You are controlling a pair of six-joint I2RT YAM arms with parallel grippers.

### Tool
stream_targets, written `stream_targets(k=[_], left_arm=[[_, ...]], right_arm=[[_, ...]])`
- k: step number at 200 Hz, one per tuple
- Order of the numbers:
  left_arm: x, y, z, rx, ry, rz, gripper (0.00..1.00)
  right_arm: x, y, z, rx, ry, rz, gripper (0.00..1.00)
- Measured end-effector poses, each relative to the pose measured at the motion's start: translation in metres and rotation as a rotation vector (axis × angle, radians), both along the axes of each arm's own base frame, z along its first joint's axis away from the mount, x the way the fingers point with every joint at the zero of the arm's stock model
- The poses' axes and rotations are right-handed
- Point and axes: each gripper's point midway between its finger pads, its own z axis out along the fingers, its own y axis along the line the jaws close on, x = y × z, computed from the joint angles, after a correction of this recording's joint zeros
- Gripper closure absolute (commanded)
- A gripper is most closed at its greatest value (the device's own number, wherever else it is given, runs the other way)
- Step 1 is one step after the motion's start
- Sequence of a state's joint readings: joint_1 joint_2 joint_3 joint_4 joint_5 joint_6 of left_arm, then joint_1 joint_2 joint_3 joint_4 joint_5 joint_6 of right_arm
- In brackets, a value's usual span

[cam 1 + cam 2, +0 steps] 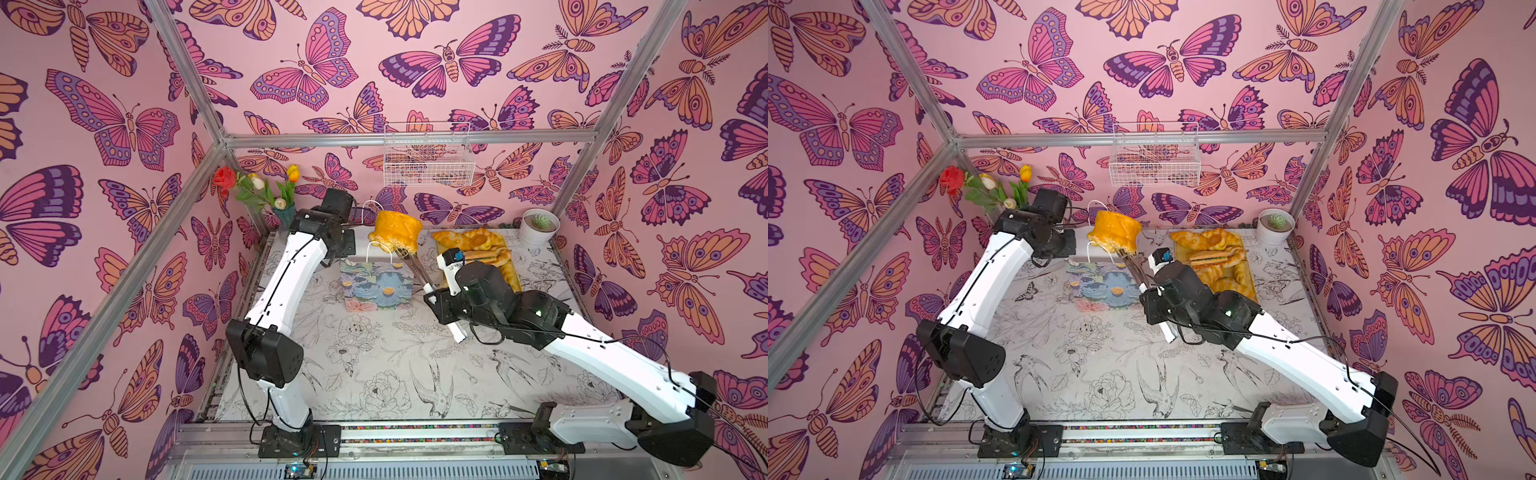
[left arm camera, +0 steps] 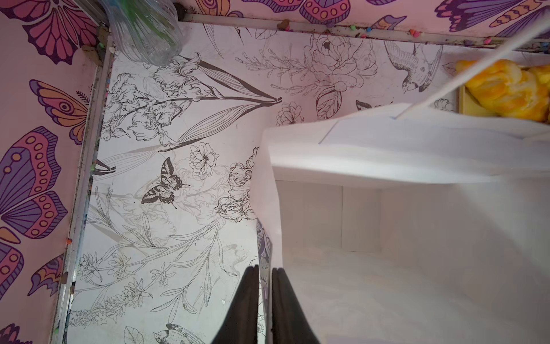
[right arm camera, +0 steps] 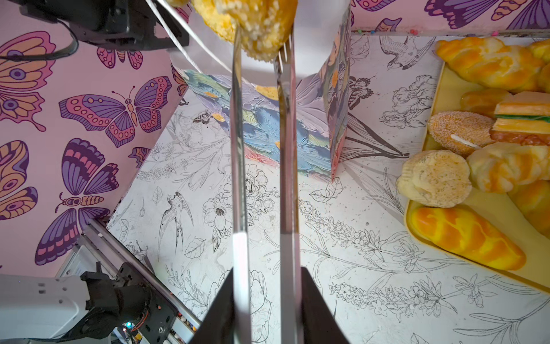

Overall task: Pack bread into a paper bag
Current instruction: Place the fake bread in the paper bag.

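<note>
1. The round golden-yellow seeded bun [image 1: 395, 230] hangs in the air over the mouth of the boxy flower-printed paper bag [image 1: 376, 286], toward the mouth's right-hand end in both top views.
2. Its lower edge is nipped between the tips of long slim metal tongs [image 3: 238, 149]. Their long axis slants from the bun down and back toward my right arm.
3. My right gripper [image 3: 266, 274] is clamped on the tongs' handle end, squeezing the two arms together.
4. The bag stands upright on the table, mouth up. Its white floor looks bare where my left wrist view reaches. The target lies below the bun, so I judge the next move to be a descent, then an easing of the squeeze.
5. My left gripper [image 2: 265, 269] straddles the bag's left side wall, jaws narrow with the paper between them. I cannot tell whether they actually pinch it.
6. The flat yellow tray [image 3: 488, 213] with the other pastries lies to the bag's right, nearer my right arm.
</note>
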State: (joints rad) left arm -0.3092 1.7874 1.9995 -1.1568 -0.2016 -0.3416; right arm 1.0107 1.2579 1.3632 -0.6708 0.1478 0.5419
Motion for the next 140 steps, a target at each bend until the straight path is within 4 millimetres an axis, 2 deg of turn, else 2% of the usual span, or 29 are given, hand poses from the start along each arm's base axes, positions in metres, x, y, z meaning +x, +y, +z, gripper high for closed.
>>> stream_targets(k=[44, 140], left_arm=[[-0.0007, -0.0037, 0.0006, -0.019, 0.002, -0.011, 0.80], [-0.0012, -0.0037, -0.0001, -0.019, 0.004, -0.012, 0.80]], right_arm=[[0.0008, 0.0011, 0.0019, 0.008, -0.006, -0.001, 0.69], [0.0033, 0.0019, 0.0047, 0.017, -0.018, -0.009, 0.60]])
